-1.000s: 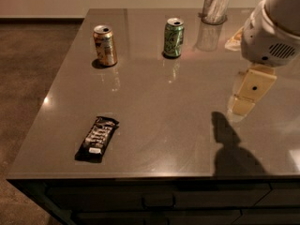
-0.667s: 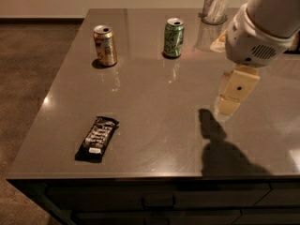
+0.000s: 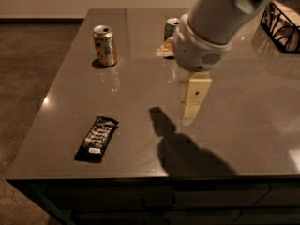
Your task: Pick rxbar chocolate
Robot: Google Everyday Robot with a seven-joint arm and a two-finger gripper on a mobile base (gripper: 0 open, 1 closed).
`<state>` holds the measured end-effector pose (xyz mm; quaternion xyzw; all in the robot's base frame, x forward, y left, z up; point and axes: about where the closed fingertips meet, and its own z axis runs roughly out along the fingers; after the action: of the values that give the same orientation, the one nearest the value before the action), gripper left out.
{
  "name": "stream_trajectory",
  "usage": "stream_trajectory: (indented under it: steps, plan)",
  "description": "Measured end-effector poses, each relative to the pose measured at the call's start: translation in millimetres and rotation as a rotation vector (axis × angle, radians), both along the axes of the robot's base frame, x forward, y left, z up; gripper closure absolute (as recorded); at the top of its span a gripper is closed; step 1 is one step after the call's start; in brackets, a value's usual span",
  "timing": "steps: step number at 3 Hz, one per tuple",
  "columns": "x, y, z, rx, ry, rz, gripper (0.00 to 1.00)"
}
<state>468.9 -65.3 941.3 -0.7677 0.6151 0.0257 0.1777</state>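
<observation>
A dark grey table [image 3: 248, 125] is seen from its front edge. Nearest, on the front left part of the tabletop, the rxbar chocolate [image 3: 96, 138] is laid flat, a black wrapper with white print, its length angled slightly away to the right. It is touched by nothing.

Right of it, at mid-table, the gripper [image 3: 190, 116] is held pointing straight down, its cream tip well above the surface and well apart from the bar. It is open. A dark shadow [image 3: 187, 153] is cast on the table between bar and gripper and forward of the gripper. The thick white arm [image 3: 211, 27] is slanted up and back to the upper right.

Farther back, a gold can [image 3: 105, 45] is stood upright at left. A green can [image 3: 171, 29] is partly hidden behind the arm. A wire basket [image 3: 281, 25] is placed at far right.
</observation>
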Motion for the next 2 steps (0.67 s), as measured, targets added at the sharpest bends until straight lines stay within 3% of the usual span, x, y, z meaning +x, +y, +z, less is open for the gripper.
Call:
stream_trajectory:
  steps: [1,2]
  plan:
    - [6.9,44.2,-14.8,-0.034,0.022,0.168,0.0]
    - [13.0,77.9,-32.1,-0.062,0.057,0.29,0.0]
